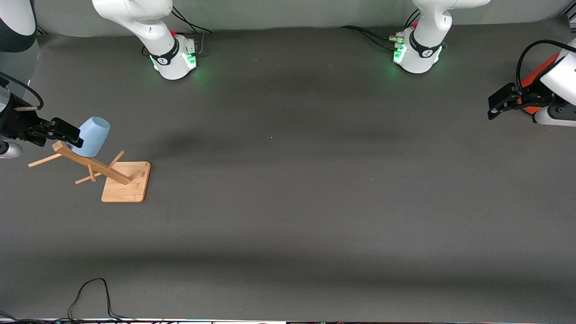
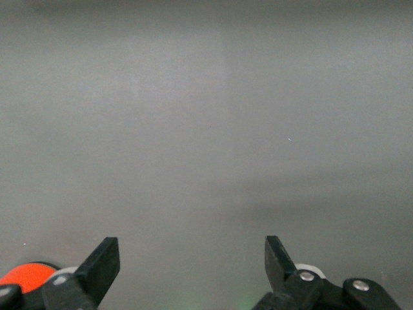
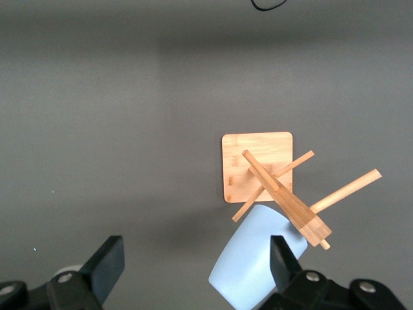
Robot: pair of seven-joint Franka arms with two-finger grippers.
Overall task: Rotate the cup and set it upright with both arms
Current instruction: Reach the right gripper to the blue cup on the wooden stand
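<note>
From the front, the cup [image 1: 92,135] hangs on a peg of the wooden rack [image 1: 118,179] near the table's [image 1: 288,202] right-arm end, the right gripper [image 1: 67,132] just beside it. The right wrist view shows that gripper's fingers [image 3: 110,261] spread wide, holding nothing, the cup [image 3: 255,265] near one finger. The left wrist view shows the left gripper [image 2: 192,258] equally wide and empty over bare table at the left-arm end.

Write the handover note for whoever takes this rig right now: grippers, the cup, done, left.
Right gripper: open, beside the small pale-blue plastic cup, not gripping it.
Left gripper: open, empty, waiting over the left arm's end of the table.
Cup: hanging upside down on a peg of the wooden rack with the square bamboo base, toward the right arm's end.
Done: right arm's approach only.
Left: grasp the cup, lift it off, rotate with both arms, stand it upright.
</note>
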